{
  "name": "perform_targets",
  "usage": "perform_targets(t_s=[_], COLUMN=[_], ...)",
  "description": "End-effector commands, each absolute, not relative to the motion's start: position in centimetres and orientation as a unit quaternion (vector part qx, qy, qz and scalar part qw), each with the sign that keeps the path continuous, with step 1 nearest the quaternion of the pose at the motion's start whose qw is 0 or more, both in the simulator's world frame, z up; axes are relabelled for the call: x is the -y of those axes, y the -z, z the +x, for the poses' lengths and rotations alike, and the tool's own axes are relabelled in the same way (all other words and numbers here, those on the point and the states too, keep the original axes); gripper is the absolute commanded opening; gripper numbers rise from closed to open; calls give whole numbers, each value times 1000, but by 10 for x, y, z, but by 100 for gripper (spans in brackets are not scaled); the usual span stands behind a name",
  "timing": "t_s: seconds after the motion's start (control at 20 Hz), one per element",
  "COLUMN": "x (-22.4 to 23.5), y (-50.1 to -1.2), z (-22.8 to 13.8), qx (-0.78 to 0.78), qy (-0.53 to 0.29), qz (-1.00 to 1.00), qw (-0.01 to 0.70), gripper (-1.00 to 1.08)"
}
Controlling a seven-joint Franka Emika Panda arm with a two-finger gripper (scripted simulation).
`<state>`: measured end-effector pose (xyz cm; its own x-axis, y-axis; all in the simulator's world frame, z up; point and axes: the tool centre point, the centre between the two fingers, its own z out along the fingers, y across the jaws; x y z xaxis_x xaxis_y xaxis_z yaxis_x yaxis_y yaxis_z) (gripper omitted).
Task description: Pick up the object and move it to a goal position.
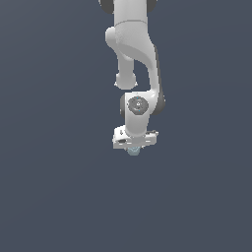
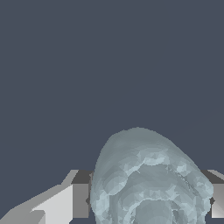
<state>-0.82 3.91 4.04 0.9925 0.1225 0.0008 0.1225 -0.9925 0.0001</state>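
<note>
The object (image 2: 148,179) is a pale blue-grey bumpy lump. In the wrist view it fills the space between my two fingers (image 2: 81,194), which press on both its sides. In the exterior view only a small part of the object (image 1: 133,151) shows under the white hand. My gripper (image 1: 133,149) points down from the white arm and is shut on the object. I cannot tell if it is lifted off the ground.
A flat dark blue-grey ground (image 1: 49,197) lies all around the arm. No goal marker shows in either view.
</note>
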Motion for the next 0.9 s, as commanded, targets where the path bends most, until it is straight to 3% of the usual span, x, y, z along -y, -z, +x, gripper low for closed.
perform_targets(t_s=[0.0, 0.4, 0.85], x=[-39, -46, -72], y=[-40, -60, -128], z=[-8, -9, -9], qx=[-61, -61, -61], qy=[0, 0, 0], qz=[998, 998, 998], qw=[0, 0, 0], gripper=[-100, -100, -100])
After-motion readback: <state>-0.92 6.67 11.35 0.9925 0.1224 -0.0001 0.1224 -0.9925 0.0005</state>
